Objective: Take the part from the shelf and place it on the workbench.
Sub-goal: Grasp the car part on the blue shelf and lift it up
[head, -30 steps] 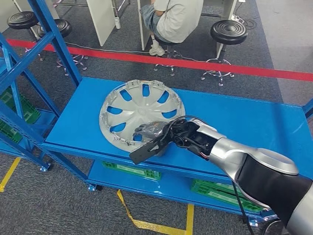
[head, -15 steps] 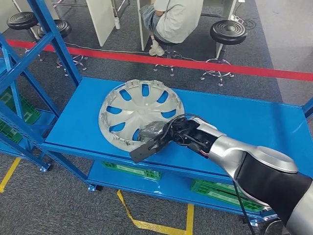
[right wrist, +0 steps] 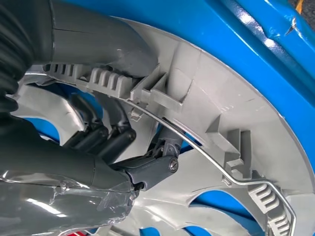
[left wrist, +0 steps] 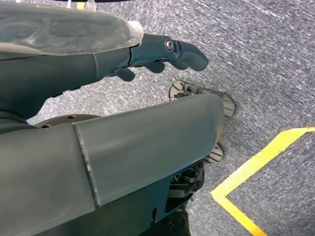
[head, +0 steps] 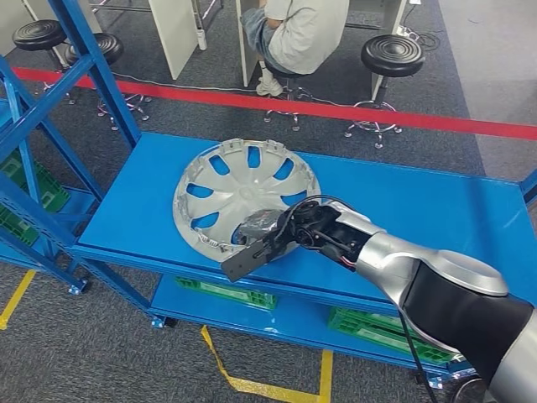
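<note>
Silver plastic, the hubcap (head: pixel 246 196) lies inner side up on the blue shelf (head: pixel 411 201), toward its front edge. From the head view the right hand (head: pixel 266 231) sits on the near rim of the hubcap, with a dark flat part sticking out past the shelf edge. A person (head: pixel 298 34) sits beyond a red floor line (head: pixel 380 113), near two black stools (head: pixel 393 54). Green crates (head: pixel 373 326) rest on the lower tier.

Over at the left wrist view, the left hand (left wrist: pixel 163 51) hangs above grey carpet with a yellow floor line (left wrist: pixel 260 162); its fingers are spread and hold nothing.

The right wrist view is close in: the thumb (right wrist: pixel 100 42) presses on the ribbed outer rim while dark fingers (right wrist: pixel 108 140) hook through a spoke opening, so the hand is clamped on the hubcap's rim. A thin wire ring (right wrist: pixel 208 157) runs around the clips.

I judge the hubcap light, fairly stiff but springy, and smooth enough to slip; the clips look brittle. Rim beside a spoke seems the soundest hold. Fingertips are hidden behind the plastic, so how deep the hold goes is unclear
</note>
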Robot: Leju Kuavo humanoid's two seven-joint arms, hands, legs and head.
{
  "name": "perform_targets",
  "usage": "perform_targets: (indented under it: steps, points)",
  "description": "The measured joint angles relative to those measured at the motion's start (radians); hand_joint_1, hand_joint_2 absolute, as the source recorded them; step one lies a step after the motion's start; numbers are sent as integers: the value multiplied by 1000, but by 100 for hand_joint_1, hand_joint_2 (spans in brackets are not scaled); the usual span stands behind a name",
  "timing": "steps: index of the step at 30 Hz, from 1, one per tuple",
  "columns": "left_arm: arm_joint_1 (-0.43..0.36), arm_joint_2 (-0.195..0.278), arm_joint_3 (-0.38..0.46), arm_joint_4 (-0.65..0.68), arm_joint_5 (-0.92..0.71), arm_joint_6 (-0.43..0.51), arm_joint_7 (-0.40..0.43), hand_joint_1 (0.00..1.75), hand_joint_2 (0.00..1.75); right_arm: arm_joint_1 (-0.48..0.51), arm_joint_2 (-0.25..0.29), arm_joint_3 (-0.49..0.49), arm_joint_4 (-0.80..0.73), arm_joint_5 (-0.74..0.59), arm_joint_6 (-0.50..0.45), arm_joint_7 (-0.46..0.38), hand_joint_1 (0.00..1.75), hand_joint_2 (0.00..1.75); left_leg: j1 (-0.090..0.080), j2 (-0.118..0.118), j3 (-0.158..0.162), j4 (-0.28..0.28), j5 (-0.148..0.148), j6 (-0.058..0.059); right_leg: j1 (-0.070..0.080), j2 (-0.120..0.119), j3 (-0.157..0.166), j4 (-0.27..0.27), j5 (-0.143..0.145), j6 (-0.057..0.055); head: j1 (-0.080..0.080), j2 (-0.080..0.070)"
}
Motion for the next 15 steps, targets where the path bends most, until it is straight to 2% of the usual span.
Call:
perform_targets:
  steps: [15]
  points:
    - [-3,-2,0,0,8,2,0,0,0,0,1,4,9,-18,15,3,175,175,0,0,0,0,0,0,0,0,0,0,0,0,0,0]
